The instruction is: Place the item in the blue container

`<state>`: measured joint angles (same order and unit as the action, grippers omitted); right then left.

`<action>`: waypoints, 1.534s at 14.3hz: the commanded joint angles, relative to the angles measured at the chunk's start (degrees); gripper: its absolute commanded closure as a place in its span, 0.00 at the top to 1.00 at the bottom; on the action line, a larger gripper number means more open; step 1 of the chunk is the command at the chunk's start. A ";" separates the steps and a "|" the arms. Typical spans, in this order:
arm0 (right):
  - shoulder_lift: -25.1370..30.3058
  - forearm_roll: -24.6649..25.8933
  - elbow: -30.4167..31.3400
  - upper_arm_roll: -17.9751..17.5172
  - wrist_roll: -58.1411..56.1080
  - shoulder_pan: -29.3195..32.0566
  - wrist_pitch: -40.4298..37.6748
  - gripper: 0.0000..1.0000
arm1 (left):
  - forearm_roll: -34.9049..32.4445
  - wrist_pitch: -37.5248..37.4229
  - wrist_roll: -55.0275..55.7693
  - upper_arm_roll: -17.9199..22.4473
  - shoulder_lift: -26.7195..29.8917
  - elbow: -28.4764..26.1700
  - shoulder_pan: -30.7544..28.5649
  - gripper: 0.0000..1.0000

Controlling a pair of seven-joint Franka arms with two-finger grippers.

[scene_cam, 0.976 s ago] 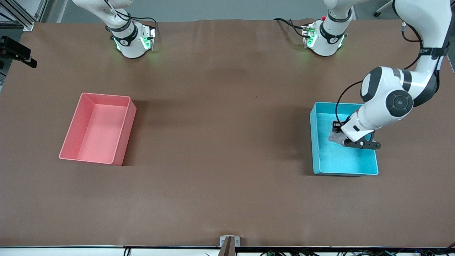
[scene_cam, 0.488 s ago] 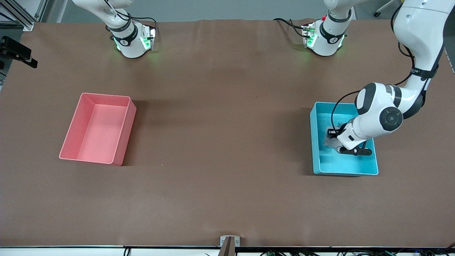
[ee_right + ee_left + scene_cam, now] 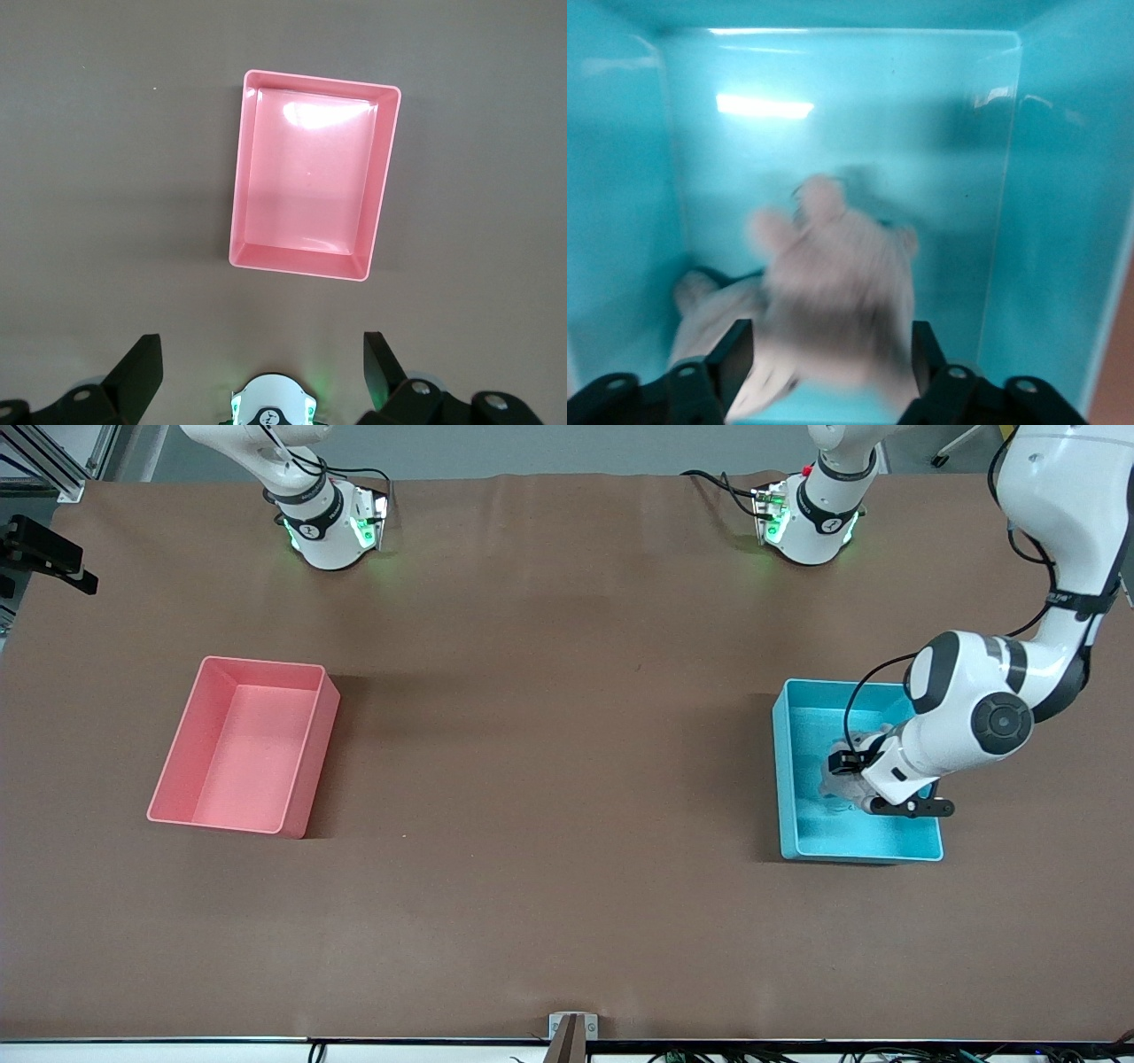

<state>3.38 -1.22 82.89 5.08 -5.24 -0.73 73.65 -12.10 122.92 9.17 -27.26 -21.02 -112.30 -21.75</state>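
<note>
The blue container (image 3: 785, 779) (light cyan, tall-walled) holds a pale, blurred item (image 3: 833, 292).

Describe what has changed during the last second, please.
The left gripper, inside the blue container, has opened its fingers and released the pale soft item, which now drops blurred between them. The arm shifted slightly. The pink bin and the waiting right gripper, open above it, stayed unchanged.

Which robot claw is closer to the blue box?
The left claw. It reaches down inside the blue box, right by a pale, blurry item. The right claw waits open high over the pink box, toward the right arm's end of the table.
</note>
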 commanded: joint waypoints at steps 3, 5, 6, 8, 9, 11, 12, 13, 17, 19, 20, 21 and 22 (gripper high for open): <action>0.66 1.13 0.61 0.20 -1.09 -0.41 1.84 1.00 | 0.06 -18.30 0.50 -2.80 12.48 8.40 0.05 1.00; 0.66 1.65 0.61 0.20 -1.09 -0.50 1.84 1.00 | 3.03 -22.35 0.23 -2.63 16.69 9.65 -0.13 1.00; 0.66 1.83 0.61 0.20 -1.09 -0.50 1.76 1.00 | 4.61 -23.59 0.14 -2.36 19.06 9.82 -0.39 1.00; 0.66 1.83 0.69 0.20 -1.09 -0.33 1.58 1.00 | 5.51 -24.91 -0.47 -2.36 21.89 11.57 -2.05 1.00; 0.66 1.83 0.69 0.20 -1.09 -0.33 1.58 1.00 | 6.29 -27.70 -2.04 -2.36 21.99 14.19 -2.24 1.00; 0.66 1.92 0.69 0.20 -1.18 -0.41 1.75 1.00 | 6.48 -34.91 -6.17 -2.01 21.29 20.69 -2.76 1.00; 0.58 1.92 0.61 0.20 -1.35 -0.41 1.84 1.00 | 6.56 -35.46 -7.67 -1.49 21.29 22.20 -3.90 1.00; 0.57 1.92 0.69 0.20 -2.13 -0.41 1.84 1.00 | 7.17 -36.68 -8.12 -1.22 21.29 23.69 -5.04 1.00; 0.57 1.92 0.61 0.20 -3.64 -0.33 1.67 1.00 | 7.53 -38.02 -8.82 1.58 21.55 24.15 -5.67 1.00; 0.57 1.74 0.69 0.20 -3.37 -0.33 1.23 1.00 | 7.62 -35.65 -9.17 1.86 20.94 24.06 -5.58 1.00; 0.57 1.74 0.69 0.20 -3.37 -0.33 1.32 1.00 | 8.23 -34.94 -9.17 1.86 19.63 24.06 -5.67 1.00; 0.57 1.66 0.69 0.20 -3.29 -0.33 1.40 1.00 | 10.67 -34.50 -9.17 1.94 18.83 24.15 -5.84 1.00; 0.57 1.39 0.69 0.20 -3.20 -0.33 1.67 1.00 | 13.48 -34.06 -9.17 2.64 18.65 24.06 -6.80 1.00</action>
<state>3.37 -0.52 83.03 5.12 -7.91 -0.74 75.06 -2.62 88.06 0.87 -25.21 -0.86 -89.27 -27.37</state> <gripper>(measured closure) 0.000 0.000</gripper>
